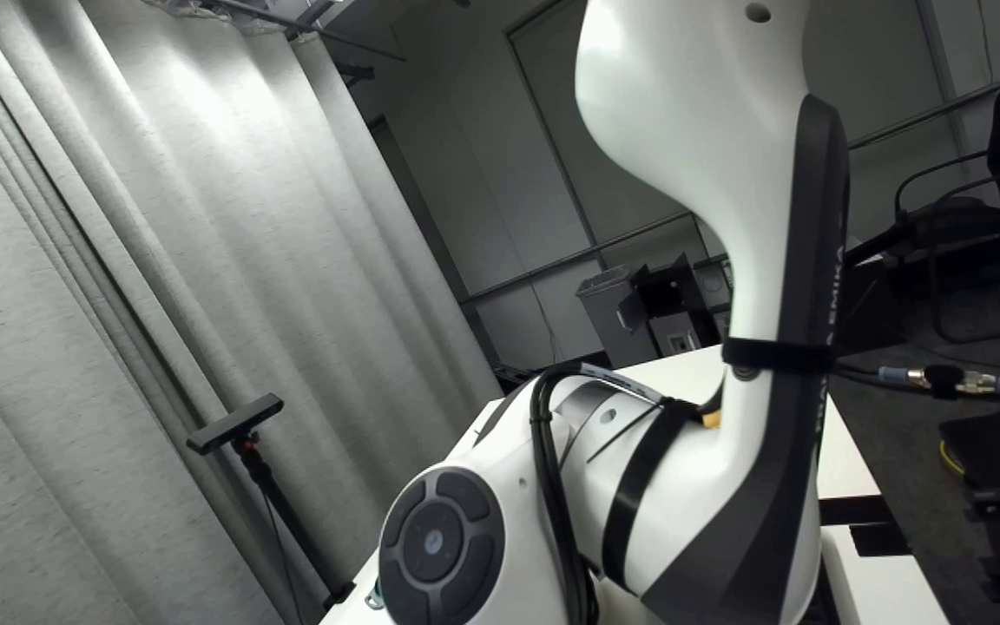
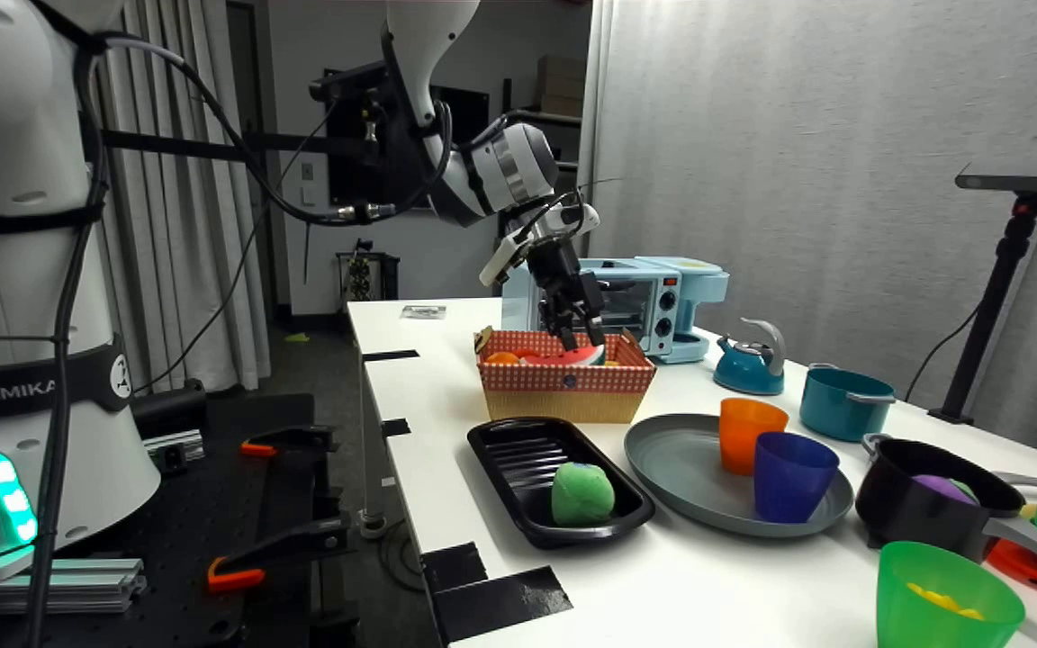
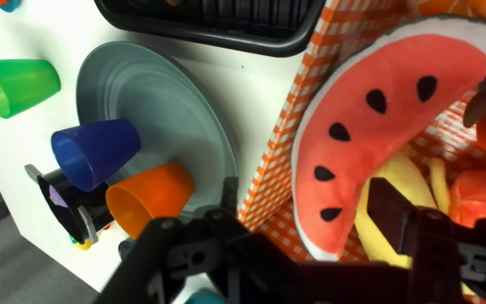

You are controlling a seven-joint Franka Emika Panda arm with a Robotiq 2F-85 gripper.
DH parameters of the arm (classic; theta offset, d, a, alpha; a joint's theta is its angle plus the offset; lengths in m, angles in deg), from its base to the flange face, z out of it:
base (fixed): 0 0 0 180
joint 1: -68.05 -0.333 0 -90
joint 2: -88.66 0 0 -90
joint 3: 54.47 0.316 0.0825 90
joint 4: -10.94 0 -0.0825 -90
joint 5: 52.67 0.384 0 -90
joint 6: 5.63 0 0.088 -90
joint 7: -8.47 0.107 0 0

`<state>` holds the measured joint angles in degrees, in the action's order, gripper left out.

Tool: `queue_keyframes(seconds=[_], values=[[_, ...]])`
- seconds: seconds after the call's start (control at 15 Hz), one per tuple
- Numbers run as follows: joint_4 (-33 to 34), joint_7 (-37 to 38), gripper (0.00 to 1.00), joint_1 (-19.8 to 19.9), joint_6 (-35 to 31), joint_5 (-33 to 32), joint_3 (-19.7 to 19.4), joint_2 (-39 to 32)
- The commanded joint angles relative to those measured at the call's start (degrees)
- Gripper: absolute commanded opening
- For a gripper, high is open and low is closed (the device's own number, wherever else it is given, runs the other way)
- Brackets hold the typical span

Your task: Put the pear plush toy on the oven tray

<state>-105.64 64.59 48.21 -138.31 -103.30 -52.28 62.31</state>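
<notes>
The pear plush toy (image 2: 582, 494), a bright-green rounded lump, lies inside the black oven tray (image 2: 502, 479) at its near end in an exterior view. In the wrist view the oven tray (image 3: 201, 37) is cut off at the top edge, and the pear's green body is not clearly seen. My gripper (image 2: 574, 326) is over the checked basket, away from the tray. In the wrist view my gripper (image 3: 306, 198) has its fingers wide apart. A watermelon plush (image 3: 352, 135) lies between and beyond them, not visibly gripped.
The checked basket (image 2: 570, 380) holds the watermelon, a banana (image 3: 378, 219) and other plush food. A grey-blue plate (image 2: 676, 468) bears an orange cup (image 2: 750, 434) and a blue cup (image 2: 793, 477). A toaster oven (image 2: 635, 306), kettle (image 2: 750, 367), pots and a green cup (image 2: 942, 598) stand around.
</notes>
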Motion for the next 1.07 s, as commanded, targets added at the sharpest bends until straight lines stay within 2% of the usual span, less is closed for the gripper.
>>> queue_keyframes(seconds=[0.0, 0.47, 1.0], values=[[1.01, 0.62, 1.0, 0.62, -0.62, -1.26, 0.41, -0.42], [-0.33, 2.88, 1.0, 1.82, -1.36, -0.83, -0.35, 3.66], [-6.0, 8.78, 1.0, 7.17, -3.03, -0.58, -1.65, 13.24]])
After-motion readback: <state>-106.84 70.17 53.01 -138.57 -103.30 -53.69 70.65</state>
